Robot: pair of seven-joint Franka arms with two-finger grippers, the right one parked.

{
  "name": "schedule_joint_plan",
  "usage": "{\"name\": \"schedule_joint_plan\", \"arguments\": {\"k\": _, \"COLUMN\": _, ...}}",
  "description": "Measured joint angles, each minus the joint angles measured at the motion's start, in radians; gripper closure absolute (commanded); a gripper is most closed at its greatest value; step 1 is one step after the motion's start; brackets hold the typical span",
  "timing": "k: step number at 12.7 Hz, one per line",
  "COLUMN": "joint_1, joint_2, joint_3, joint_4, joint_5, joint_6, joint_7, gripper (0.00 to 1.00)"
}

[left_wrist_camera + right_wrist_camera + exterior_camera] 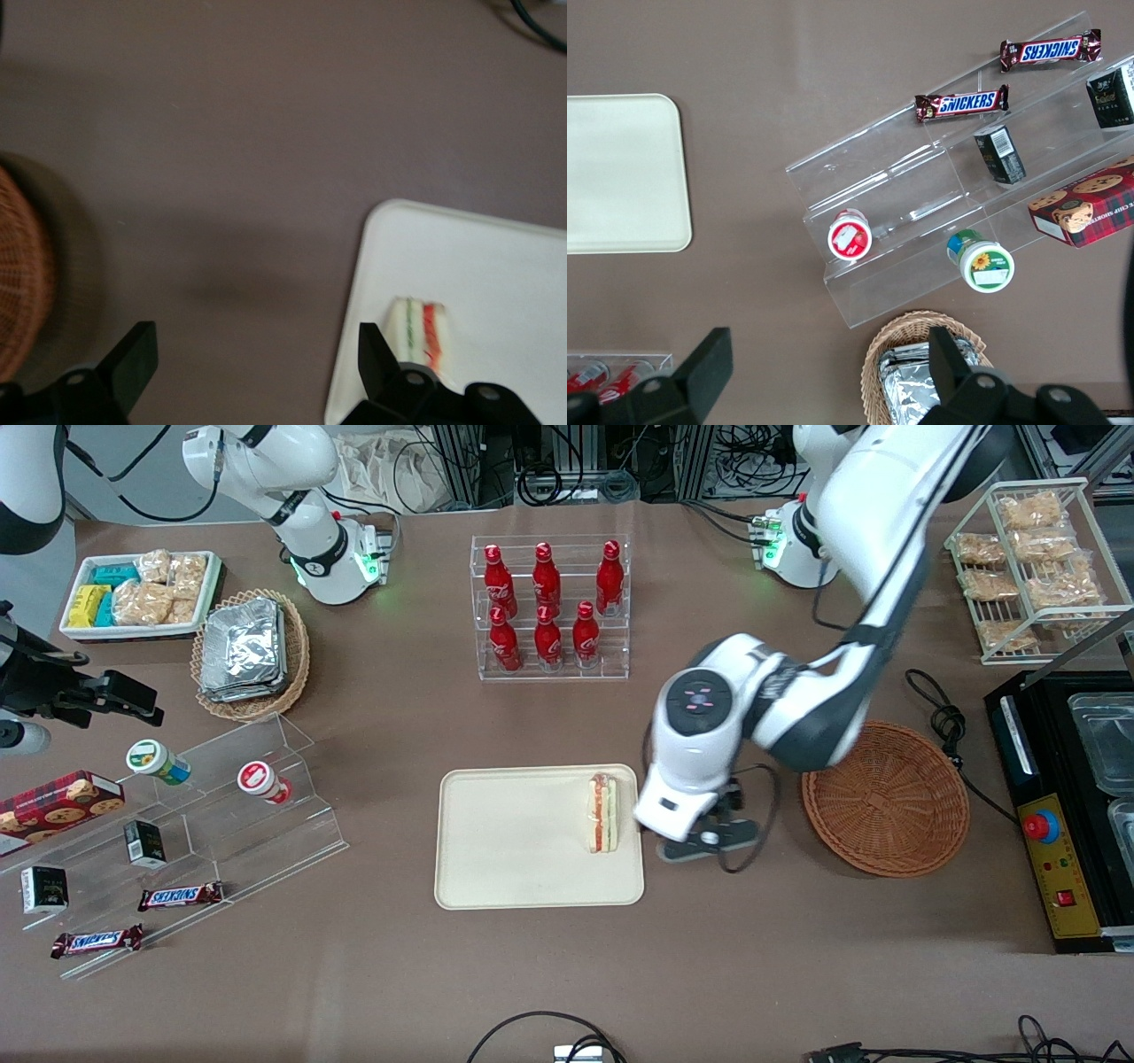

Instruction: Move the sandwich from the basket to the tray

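The sandwich (603, 813) lies on the cream tray (523, 850), at the tray's edge nearest the working arm's end of the table. It also shows in the left wrist view (421, 329), on the tray (478, 266). The reddish-brown wicker basket (886, 797) stands empty beside the tray, toward the working arm's end; its rim shows in the left wrist view (18, 274). My left gripper (678, 828) hangs over bare table between tray and basket. Its jaws stand wide open and hold nothing (253, 341). One fingertip (368, 341) is just over the tray's rim beside the sandwich.
A clear rack of red bottles (549, 607) stands farther from the front camera than the tray. A tiered acrylic stand with snacks (221, 806), a tan basket of foil packets (251, 654) and a white bin (137, 593) lie toward the parked arm's end. A wire rack (1036, 567) and black appliance (1072, 806) flank the basket.
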Motion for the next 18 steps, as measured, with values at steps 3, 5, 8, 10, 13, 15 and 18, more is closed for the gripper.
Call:
{"name": "schedule_joint_plan", "arguments": {"k": 3, "joint_1": 0.082, "joint_2": -0.057, "joint_3": 0.001, "joint_4": 0.000, "joint_5": 0.000, "joint_6": -0.027, "joint_7": 0.001, "gripper": 0.00}}
{"name": "schedule_joint_plan", "arguments": {"k": 5, "joint_1": 0.121, "joint_2": -0.088, "joint_3": 0.000, "joint_4": 0.000, "joint_5": -0.009, "joint_6": -0.050, "joint_7": 0.004, "gripper": 0.00}}
{"name": "schedule_joint_plan", "arguments": {"k": 8, "joint_1": 0.149, "joint_2": -0.118, "joint_3": 0.000, "joint_4": 0.000, "joint_5": -0.034, "joint_6": -0.071, "joint_7": 0.044, "gripper": 0.00}}
{"name": "schedule_joint_plan", "arguments": {"k": 10, "joint_1": 0.182, "joint_2": -0.137, "joint_3": 0.000, "joint_4": 0.000, "joint_5": -0.063, "joint_6": -0.099, "joint_7": 0.104, "gripper": 0.00}}
{"name": "schedule_joint_plan", "arguments": {"k": 13, "joint_1": 0.247, "joint_2": -0.172, "joint_3": 0.001, "joint_4": 0.000, "joint_5": -0.127, "joint_6": -0.114, "joint_7": 0.228, "gripper": 0.00}}
{"name": "schedule_joint_plan", "arguments": {"k": 15, "joint_1": 0.273, "joint_2": -0.207, "joint_3": 0.021, "joint_4": 0.000, "joint_5": -0.166, "joint_6": -0.151, "joint_7": 0.348, "gripper": 0.00}}
{"name": "schedule_joint_plan", "arguments": {"k": 18, "joint_1": 0.264, "joint_2": -0.293, "joint_3": 0.140, "joint_4": -0.052, "joint_5": -0.266, "joint_6": -0.187, "joint_7": 0.569, "gripper": 0.00}}
